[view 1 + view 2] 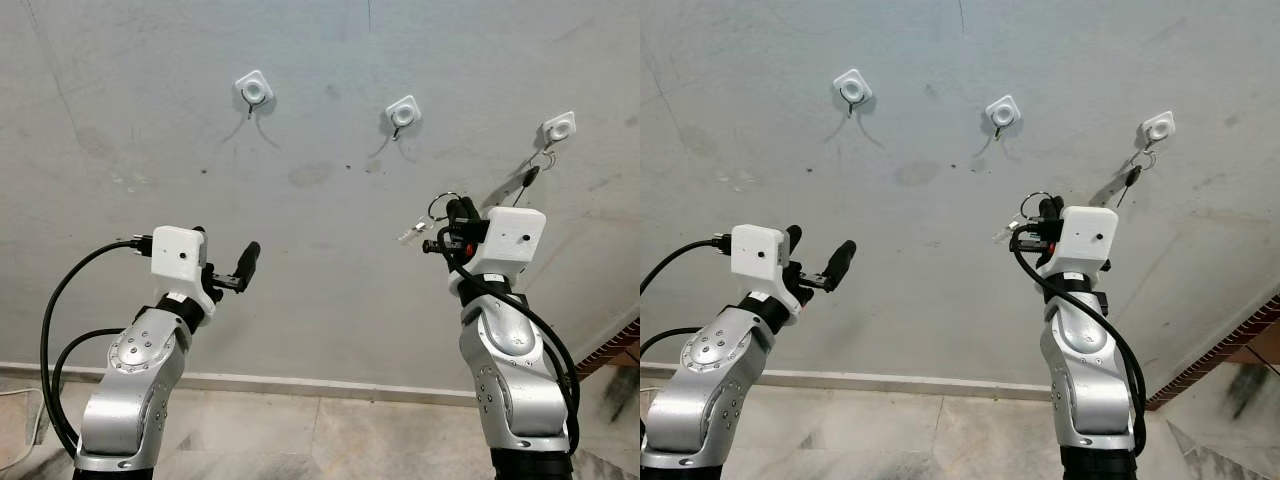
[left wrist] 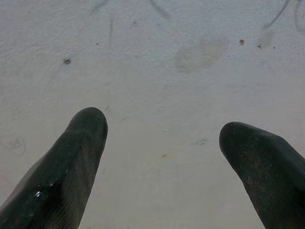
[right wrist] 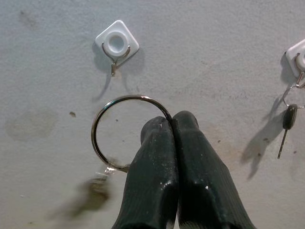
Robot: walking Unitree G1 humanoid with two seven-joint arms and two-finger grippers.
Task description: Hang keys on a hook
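Grey wall, 3 hooks; right fingers pinching key ring, left fingers apart.

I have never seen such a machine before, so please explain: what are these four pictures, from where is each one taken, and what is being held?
This is a humanoid robot with two silver arms, facing a grey wall. The two wide pictures come from cameras in its head. The two close pictures come from cameras on its wrists, looking along the black fingers.

Three white square wall hooks are on the wall: the left hook, the middle hook and the right hook, where a dark-headed key already hangs.

The right gripper is shut on a silver metal key ring, raised just below the middle hook. The left gripper is open, holding nothing, pointing at bare wall.
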